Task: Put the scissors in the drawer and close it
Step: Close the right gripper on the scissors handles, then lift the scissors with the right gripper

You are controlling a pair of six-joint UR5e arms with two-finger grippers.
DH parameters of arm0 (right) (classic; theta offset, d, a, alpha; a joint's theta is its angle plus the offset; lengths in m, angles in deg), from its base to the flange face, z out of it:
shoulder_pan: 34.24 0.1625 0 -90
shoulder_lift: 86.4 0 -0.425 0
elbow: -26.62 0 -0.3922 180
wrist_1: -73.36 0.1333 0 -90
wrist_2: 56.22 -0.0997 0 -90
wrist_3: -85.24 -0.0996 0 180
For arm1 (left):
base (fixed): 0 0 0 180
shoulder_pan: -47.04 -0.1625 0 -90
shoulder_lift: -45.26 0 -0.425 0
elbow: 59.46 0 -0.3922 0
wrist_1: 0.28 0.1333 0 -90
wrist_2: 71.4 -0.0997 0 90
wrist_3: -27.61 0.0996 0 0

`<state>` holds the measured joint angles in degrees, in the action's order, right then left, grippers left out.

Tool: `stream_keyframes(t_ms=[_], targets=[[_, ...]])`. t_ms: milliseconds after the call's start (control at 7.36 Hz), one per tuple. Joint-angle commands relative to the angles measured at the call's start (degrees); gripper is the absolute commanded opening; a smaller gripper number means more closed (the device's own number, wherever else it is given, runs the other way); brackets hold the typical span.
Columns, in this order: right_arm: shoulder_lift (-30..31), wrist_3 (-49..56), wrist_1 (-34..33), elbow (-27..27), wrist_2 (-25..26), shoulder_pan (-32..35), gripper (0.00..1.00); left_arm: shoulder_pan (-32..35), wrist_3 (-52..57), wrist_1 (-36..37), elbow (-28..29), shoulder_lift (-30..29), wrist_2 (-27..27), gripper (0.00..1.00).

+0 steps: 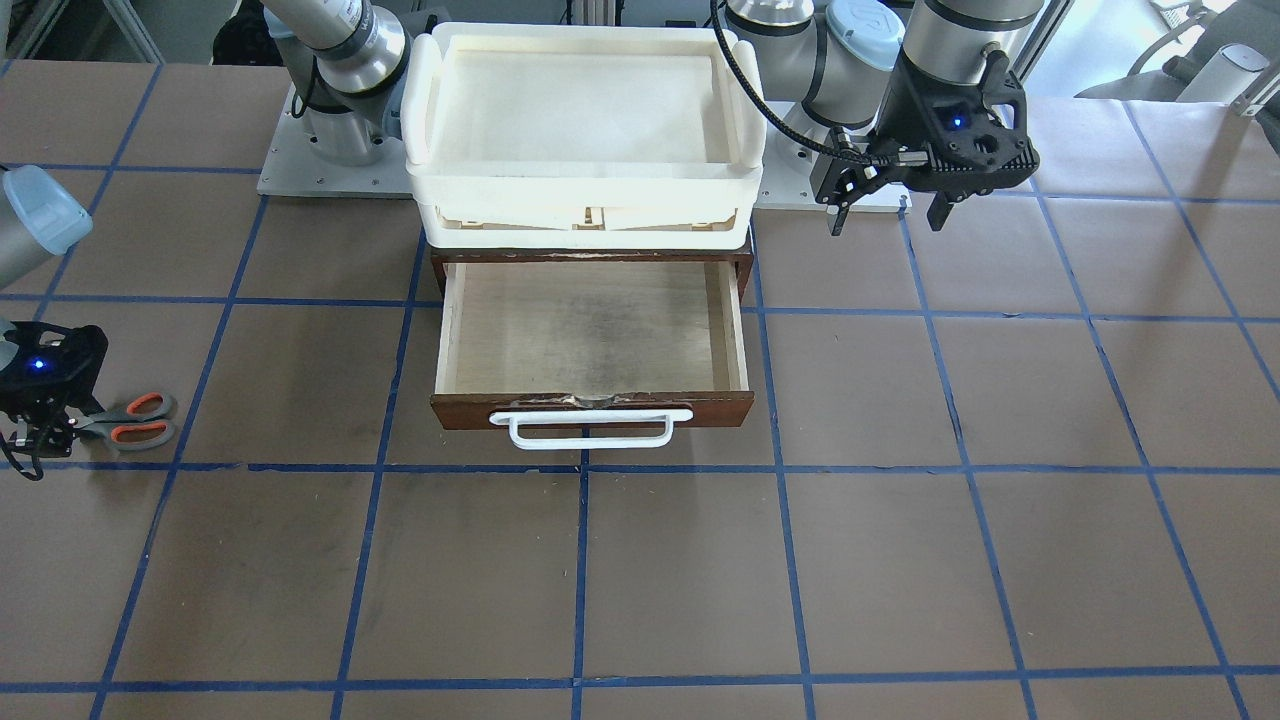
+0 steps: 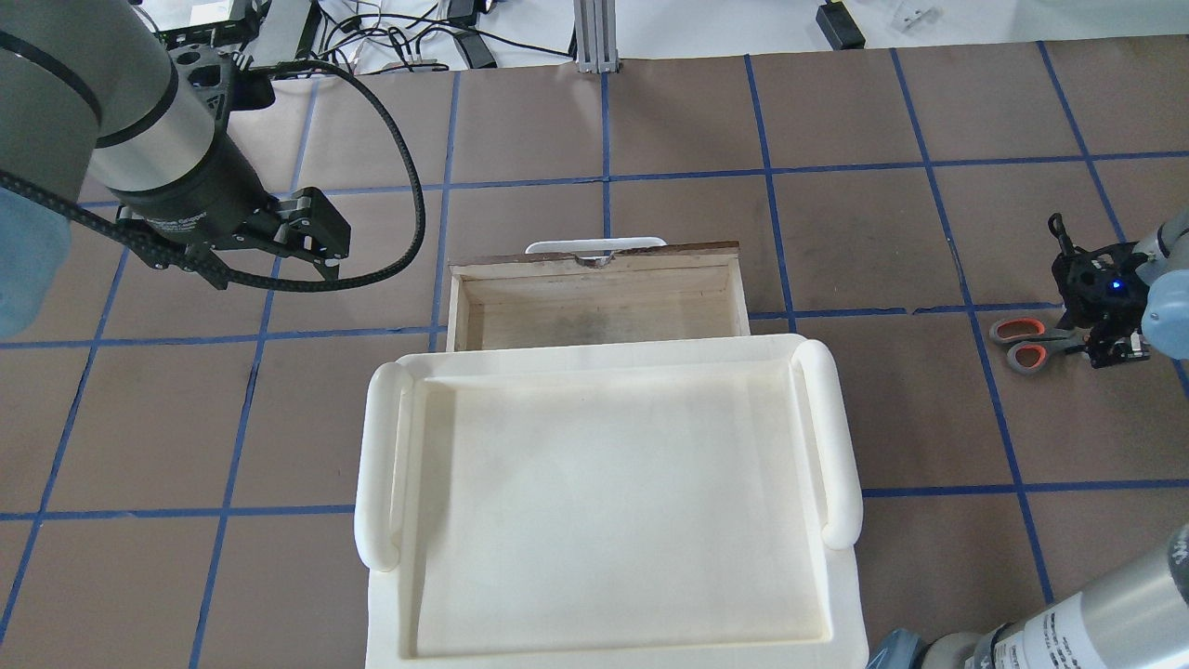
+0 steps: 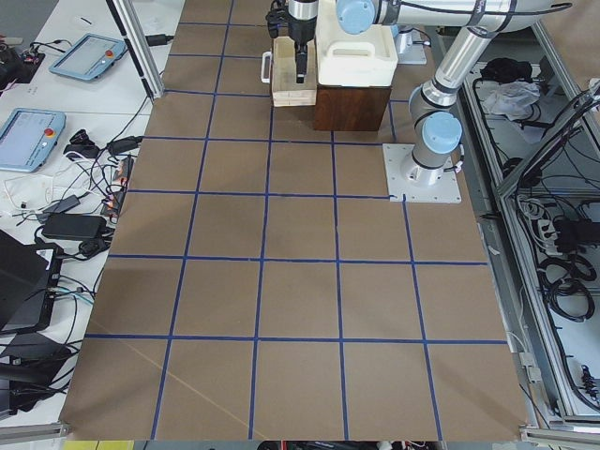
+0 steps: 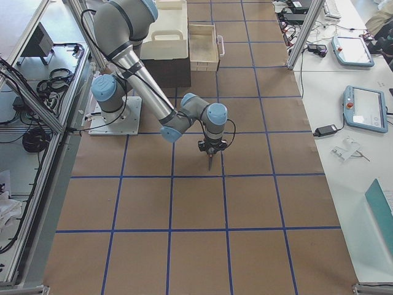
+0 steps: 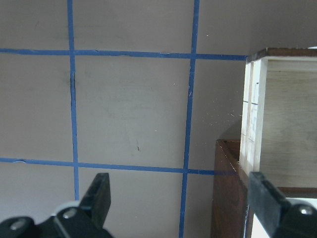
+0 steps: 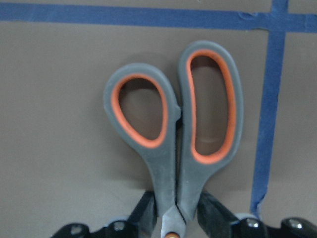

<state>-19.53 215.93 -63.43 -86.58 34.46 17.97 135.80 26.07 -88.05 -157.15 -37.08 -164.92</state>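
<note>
The scissors (image 1: 137, 419), grey handles with orange-red inner loops, lie flat on the brown table far out on my right side; they also show in the overhead view (image 2: 1025, 341). My right gripper (image 1: 55, 428) is down at them, and in the right wrist view the gripper (image 6: 174, 218) has its fingers pressed against both shanks just behind the handles (image 6: 171, 114). The blades are hidden under the gripper. The drawer (image 1: 720, 408) stands pulled open and empty, white bar handle (image 1: 590, 428) in front. My left gripper (image 1: 885, 208) hovers open and empty beside the cabinet.
A cream plastic tray (image 1: 585, 185) sits on top of the dark-brown cabinet, behind the open drawer. The cabinet's corner and the drawer's side wall (image 5: 252, 119) lie just right of the left gripper's fingers. Blue tape lines grid the table.
</note>
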Motion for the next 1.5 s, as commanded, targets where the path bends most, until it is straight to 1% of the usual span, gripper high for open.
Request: stream_keyframes(t_ms=[0, 136, 408, 544, 680, 816, 951, 1087, 1223, 1359], targets=[[0.0, 0.3, 0.0, 0.0, 0.0, 0.0, 0.21, -0.1, 0.0, -0.1, 0.0, 0.1, -0.2, 1.0], [0.0, 0.3, 0.0, 0.1, 0.1, 0.0, 0.11, -0.2, 0.0, 0.0, 0.0, 0.0, 0.0, 1.0], [1.1, 0.3, 0.1, 0.3, 0.0, 0.0, 0.05, -0.2, 0.0, 0.2, 0.0, 0.3, 0.0, 1.0], [3.6, -0.2, 3.3, 0.6, -0.2, 0.2, 0.04, -0.2, 0.0, 0.4, 0.0, 0.2, 0.1, 1.0], [6.6, -0.9, 8.3, 1.9, -0.9, 0.7, 0.04, -0.1, 0.0, 0.2, -0.1, 0.3, -0.3, 1.0], [9.0, -1.1, 13.0, 4.2, -1.0, 1.8, 0.02, -0.2, 0.0, 0.3, 0.0, 0.3, 0.0, 1.0], [9.9, -2.1, 17.3, 7.5, -0.9, 3.9, 0.01, -0.2, 0.0, 0.2, 0.0, 0.3, -0.2, 1.0], [9.2, -2.2, 19.4, 8.0, -1.0, 4.0, 0.12, -0.2, 0.1, 0.2, 0.0, 0.3, -0.1, 1.0], [7.5, -1.5, 18.8, 7.9, -0.9, 4.0, 0.49, -0.2, 0.0, 0.3, 0.0, 0.3, -0.1, 1.0], [6.3, 0.2, 17.9, 7.7, -1.1, 4.0, 0.66, -0.2, 0.1, 0.1, 0.0, 0.3, -0.2, 1.0]])
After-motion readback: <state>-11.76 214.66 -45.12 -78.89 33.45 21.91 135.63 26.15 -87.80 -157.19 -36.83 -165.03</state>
